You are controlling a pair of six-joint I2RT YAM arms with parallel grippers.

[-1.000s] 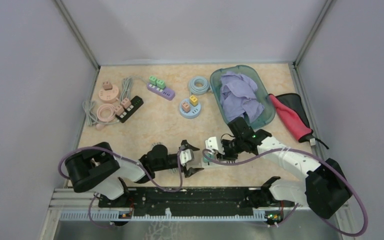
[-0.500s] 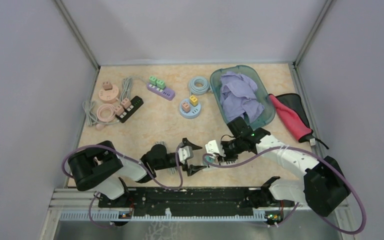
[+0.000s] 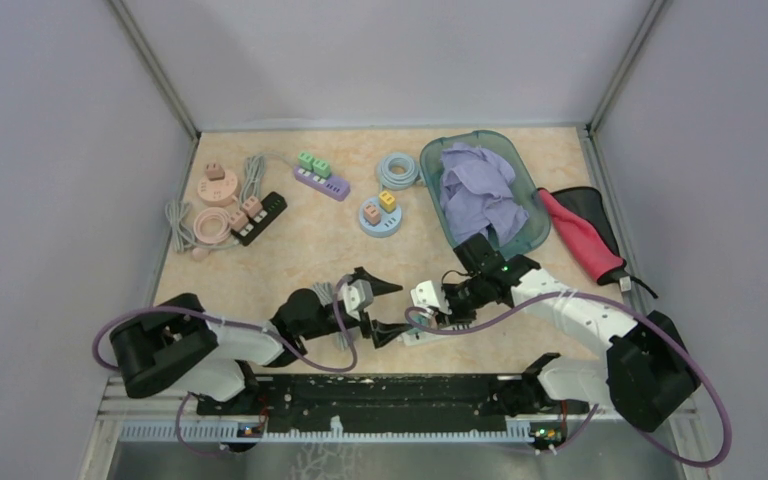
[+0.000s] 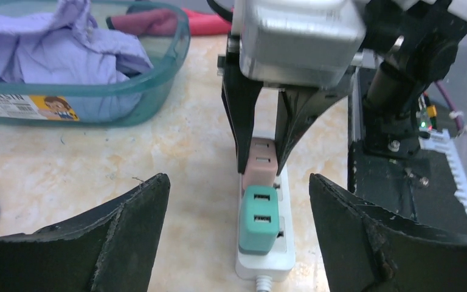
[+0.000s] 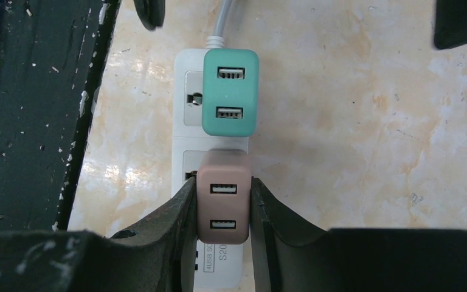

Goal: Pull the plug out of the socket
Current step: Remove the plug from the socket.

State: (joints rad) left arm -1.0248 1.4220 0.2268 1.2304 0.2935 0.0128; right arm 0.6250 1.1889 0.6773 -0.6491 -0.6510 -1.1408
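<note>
Pink plug [image 5: 223, 207]: seated in the white power strip [image 5: 188, 118], which lies on the worktop [image 5: 371, 121] close to its near edge, between the two arms.
Teal plug [image 5: 230, 91]: in the next socket, just beside the pink one on the left, toward the cord [image 5: 221, 18].
Right end effector [image 5: 222, 191]: pressed onto the pink plug's two flanks, pinching it.
Left end effector [image 3: 388, 310]: spread wide, hovering by the strip's cord end; it appears to touch nothing.
Risk, strip lifts: nothing pins the strip down, so a pull would likely carry the whole strip up with the plug seated.
Risk, slip: the flanks look smooth, so tight pins could let the fingers slide off.
Risk, tilt: a pull off the socket's axis could bind the pins or knock the teal plug.
Risk, crowding: a left end effector coming down to brace has little room and could strike the right fingers or clamp the teal plug instead.
</note>
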